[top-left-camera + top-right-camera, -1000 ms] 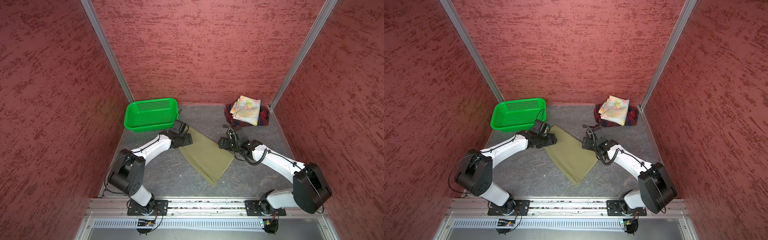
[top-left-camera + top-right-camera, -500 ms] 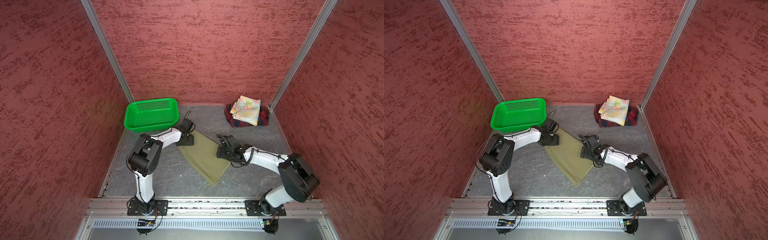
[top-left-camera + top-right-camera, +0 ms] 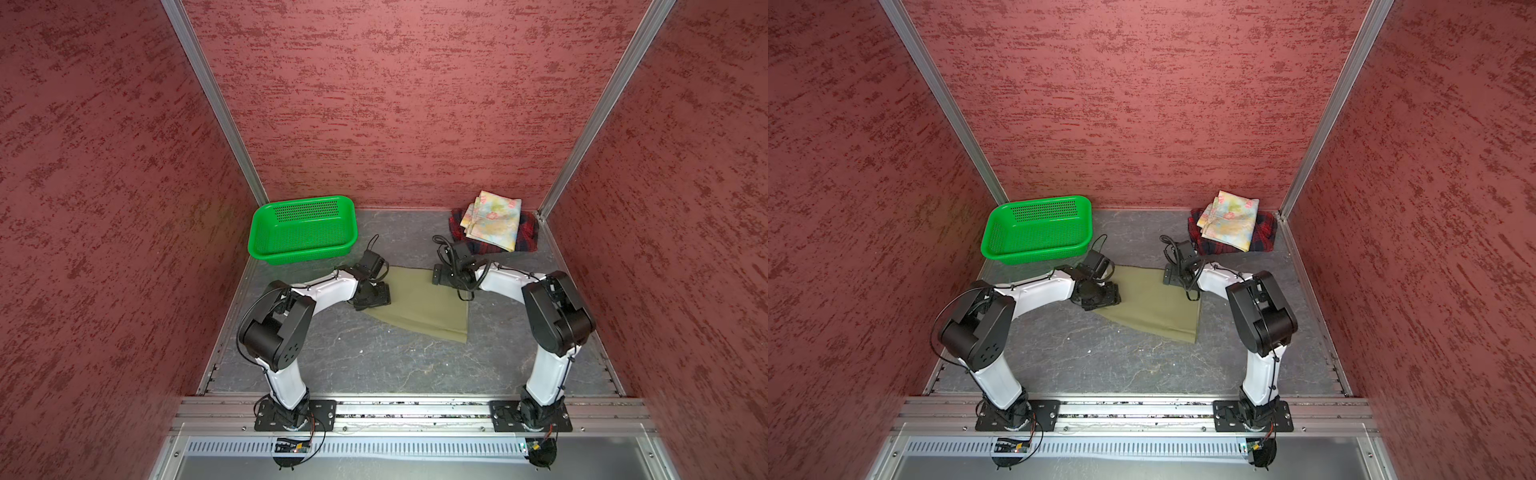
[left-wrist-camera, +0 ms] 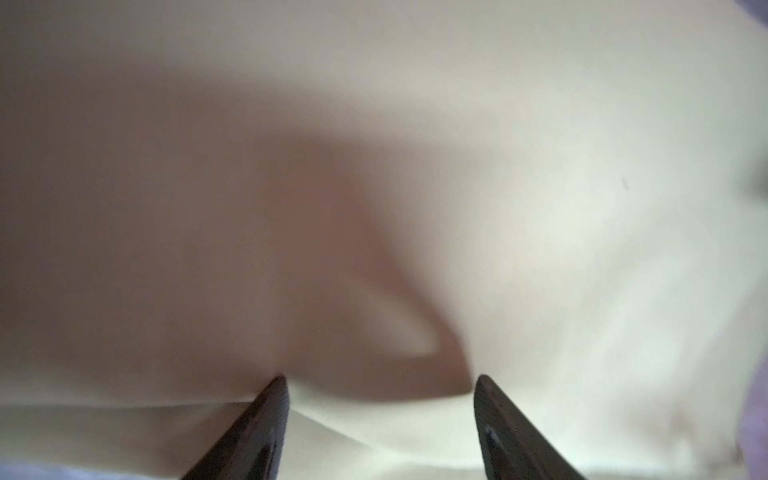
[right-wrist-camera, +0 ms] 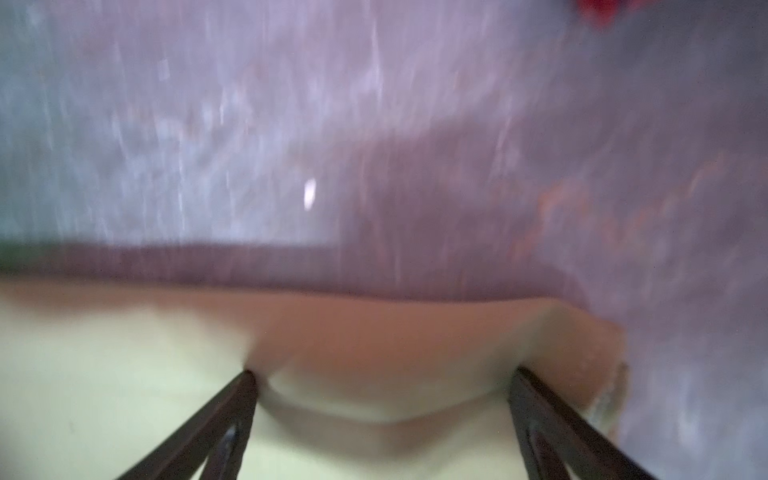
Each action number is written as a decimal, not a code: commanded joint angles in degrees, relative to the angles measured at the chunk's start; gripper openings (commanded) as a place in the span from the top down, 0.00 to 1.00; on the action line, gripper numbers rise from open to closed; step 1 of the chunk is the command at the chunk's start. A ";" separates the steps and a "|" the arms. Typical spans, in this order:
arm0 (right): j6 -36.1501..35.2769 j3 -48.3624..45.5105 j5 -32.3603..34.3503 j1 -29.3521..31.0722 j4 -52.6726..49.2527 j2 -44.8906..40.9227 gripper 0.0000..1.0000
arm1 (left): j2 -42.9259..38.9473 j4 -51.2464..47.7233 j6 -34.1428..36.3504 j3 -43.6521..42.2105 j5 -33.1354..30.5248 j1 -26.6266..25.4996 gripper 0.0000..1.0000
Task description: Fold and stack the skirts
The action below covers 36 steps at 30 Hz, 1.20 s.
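Observation:
The plain olive skirt (image 3: 419, 305) (image 3: 1156, 305) lies flat on the grey floor between the arms. My left gripper (image 3: 379, 297) (image 4: 380, 386) is open, its tips pressed down on the skirt's left edge with cloth bulging between them. At the skirt's far right corner my right gripper (image 3: 437, 276) (image 5: 382, 382) is open wide, its tips also resting on the olive cloth (image 5: 124, 374). In the back right corner the folded pastel flowered skirt (image 3: 492, 220) lies on top of the red-and-navy plaid skirt (image 3: 528, 239).
A green perforated basket (image 3: 303, 228) stands at the back left, just behind the left gripper. Red textured walls close in three sides. The arm bases sit on a metal rail (image 3: 395, 411) along the front edge.
The olive skirt has turned on the floor so its far edge now runs across. The left gripper moved nearer, the right one farther back, and both elbows have risen.

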 commanded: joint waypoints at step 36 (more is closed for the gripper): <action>15.80 -35.65 -9.29 -2.38 1.70 -35.77 0.35 | -8.72 7.74 0.77 -8.68 -0.13 15.05 0.41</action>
